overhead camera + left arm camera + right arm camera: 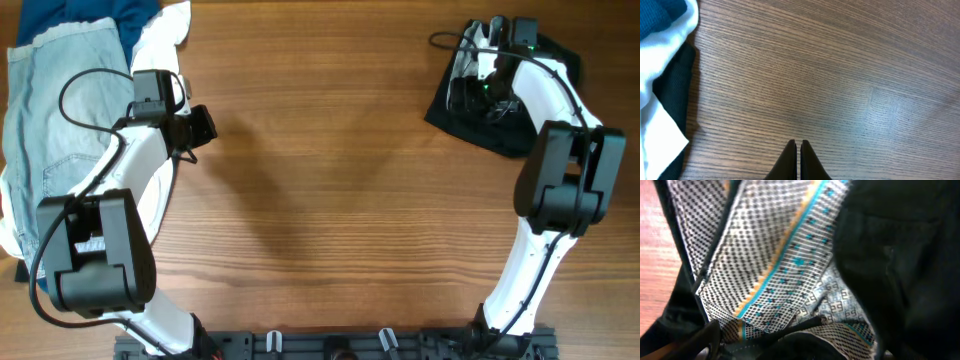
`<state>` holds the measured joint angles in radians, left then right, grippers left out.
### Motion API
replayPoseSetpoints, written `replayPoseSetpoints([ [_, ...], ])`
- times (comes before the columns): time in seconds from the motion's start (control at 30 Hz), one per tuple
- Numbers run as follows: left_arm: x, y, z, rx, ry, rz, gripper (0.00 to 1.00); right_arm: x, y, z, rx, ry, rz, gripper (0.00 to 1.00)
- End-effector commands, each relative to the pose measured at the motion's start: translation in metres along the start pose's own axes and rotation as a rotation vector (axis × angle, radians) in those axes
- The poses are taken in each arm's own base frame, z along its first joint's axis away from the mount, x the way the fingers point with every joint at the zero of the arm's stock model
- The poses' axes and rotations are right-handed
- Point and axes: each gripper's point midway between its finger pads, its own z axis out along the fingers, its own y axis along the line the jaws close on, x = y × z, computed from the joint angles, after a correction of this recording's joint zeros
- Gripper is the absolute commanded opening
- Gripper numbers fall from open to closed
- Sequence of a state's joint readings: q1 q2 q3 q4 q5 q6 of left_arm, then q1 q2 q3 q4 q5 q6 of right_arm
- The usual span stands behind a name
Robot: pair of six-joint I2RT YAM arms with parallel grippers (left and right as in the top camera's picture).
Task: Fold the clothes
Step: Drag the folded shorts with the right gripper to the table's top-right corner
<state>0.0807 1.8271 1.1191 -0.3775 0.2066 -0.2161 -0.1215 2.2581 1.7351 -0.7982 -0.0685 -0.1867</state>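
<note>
The black clothes (478, 118) lie bunched at the table's far right corner. My right gripper (490, 85) is down on top of them. In the right wrist view, black fabric (900, 255) fills the right side. A white cloth with black dots and an orange-teal stripe (775, 245) lies against it. The right gripper (797, 347) has its jaws wide apart, and only one dark finger (707, 339) shows clearly. Fabric lies between and under the jaws, not pinched. My left gripper (203, 125) (798, 146) is shut and empty over bare wood, right of the clothes pile.
A pile at the far left holds light-blue denim shorts (60, 110), a white garment (165, 30) and a navy one (135, 12). The left wrist view shows the white cloth (660, 60), teal-blue cloth (660, 12) and dark fabric (675, 85) at its left edge.
</note>
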Motion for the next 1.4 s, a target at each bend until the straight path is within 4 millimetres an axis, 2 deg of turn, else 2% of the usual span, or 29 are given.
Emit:
replayPoseSetpoints([
  [0.0, -0.004, -0.001, -0.006, -0.001, -0.018, -0.007, 0.05, 0.022, 0.022, 0.029, -0.014, 0.089, -0.147, 0.95],
  [0.03, -0.004, -0.001, -0.006, -0.001, -0.018, -0.007, 0.05, 0.026, 0.028, 0.033, -0.018, 0.101, -0.158, 0.94],
  [0.1, -0.004, -0.001, -0.006, -0.001, -0.018, -0.007, 0.05, 0.031, 0.036, 0.039, -0.015, 0.116, -0.139, 0.86],
  [0.17, -0.004, -0.001, -0.006, -0.001, -0.018, -0.007, 0.05, 0.027, 0.038, 0.046, 0.005, 0.095, -0.007, 0.83],
  [0.27, -0.004, -0.001, -0.006, -0.001, -0.017, -0.008, 0.05, 0.020, 0.028, 0.056, 0.067, 0.054, 0.222, 0.83],
  [0.5, -0.001, 0.001, -0.004, -0.005, -0.005, -0.010, 0.05, 0.005, 0.006, 0.106, 0.066, -0.059, 0.662, 0.84],
  [0.57, 0.000, 0.001, -0.004, -0.006, -0.003, -0.010, 0.05, -0.009, 0.006, 0.115, 0.006, -0.117, 0.746, 0.86],
  [0.7, 0.000, 0.001, -0.003, -0.006, -0.003, -0.011, 0.05, -0.054, -0.008, 0.107, -0.065, -0.315, 0.930, 0.90],
  [0.8, 0.000, 0.001, -0.003, -0.007, -0.002, -0.011, 0.04, -0.106, -0.022, 0.083, -0.187, -0.548, 1.094, 0.95],
  [0.87, 0.000, 0.001, -0.003, -0.007, -0.002, -0.011, 0.04, -0.150, -0.025, 0.049, -0.283, -0.759, 1.015, 0.95],
  [0.9, 0.000, 0.001, -0.003, -0.007, -0.002, -0.011, 0.04, -0.163, -0.025, 0.035, -0.308, -0.822, 0.955, 0.99],
  [0.97, 0.000, 0.001, -0.003, -0.006, -0.002, -0.011, 0.04, -0.176, -0.024, 0.015, -0.343, -0.863, 0.868, 1.00],
  [1.07, 0.000, 0.001, -0.003, -0.006, -0.002, -0.011, 0.04, -0.185, -0.032, -0.028, -0.385, -0.886, 0.794, 1.00],
  [1.17, 0.000, 0.001, -0.003, -0.006, -0.002, -0.011, 0.04, -0.183, -0.051, -0.093, -0.379, -0.899, 0.733, 1.00],
  [1.23, 0.000, 0.001, -0.003, -0.006, -0.003, -0.011, 0.04, -0.177, -0.053, -0.124, -0.352, -0.895, 0.638, 1.00],
  [1.3, 0.000, 0.001, -0.003, -0.007, -0.003, -0.011, 0.04, -0.166, -0.054, -0.151, -0.258, -0.881, 0.490, 1.00],
  [1.37, 0.000, 0.001, -0.003, -0.007, -0.003, -0.011, 0.05, -0.158, -0.062, -0.162, -0.118, -0.872, 0.359, 1.00],
])
